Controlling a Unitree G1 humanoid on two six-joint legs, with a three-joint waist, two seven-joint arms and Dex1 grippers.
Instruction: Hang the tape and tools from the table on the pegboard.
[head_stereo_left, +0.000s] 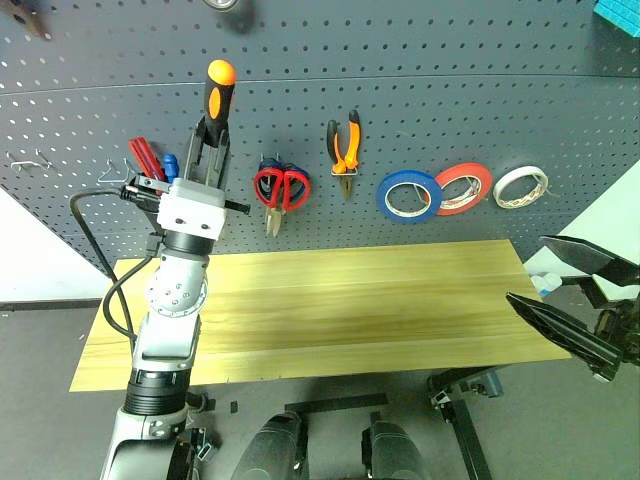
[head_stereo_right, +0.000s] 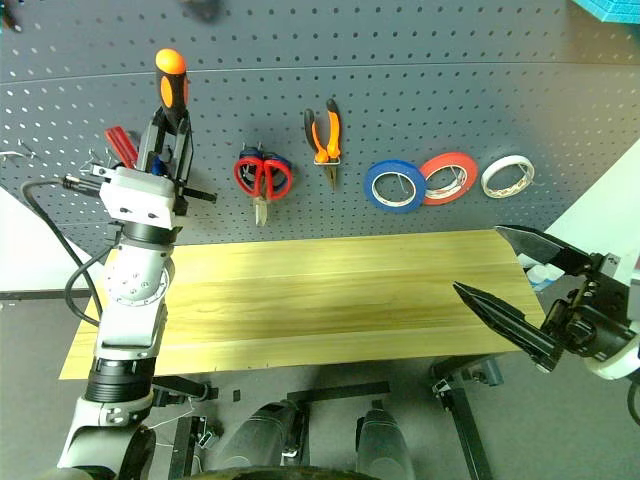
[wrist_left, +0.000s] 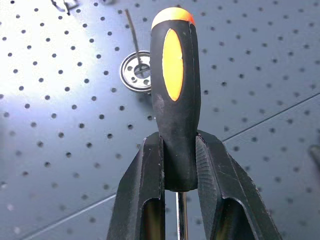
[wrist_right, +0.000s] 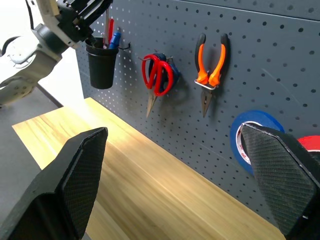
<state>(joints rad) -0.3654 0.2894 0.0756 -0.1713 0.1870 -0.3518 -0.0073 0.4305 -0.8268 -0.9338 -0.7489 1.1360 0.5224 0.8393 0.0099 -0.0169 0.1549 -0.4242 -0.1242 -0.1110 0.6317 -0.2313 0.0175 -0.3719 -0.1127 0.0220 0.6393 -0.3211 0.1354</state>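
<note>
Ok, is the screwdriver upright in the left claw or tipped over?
Upright: the screwdriver stands handle-up in the shut left claw, orange cap on top, shaft running down between the fingers.

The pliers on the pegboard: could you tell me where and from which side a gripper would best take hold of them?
Probably the orange handles, near their top, coming straight at the pegboard. The pliers hang nose-down from a hook, handles upright and close together.
</note>
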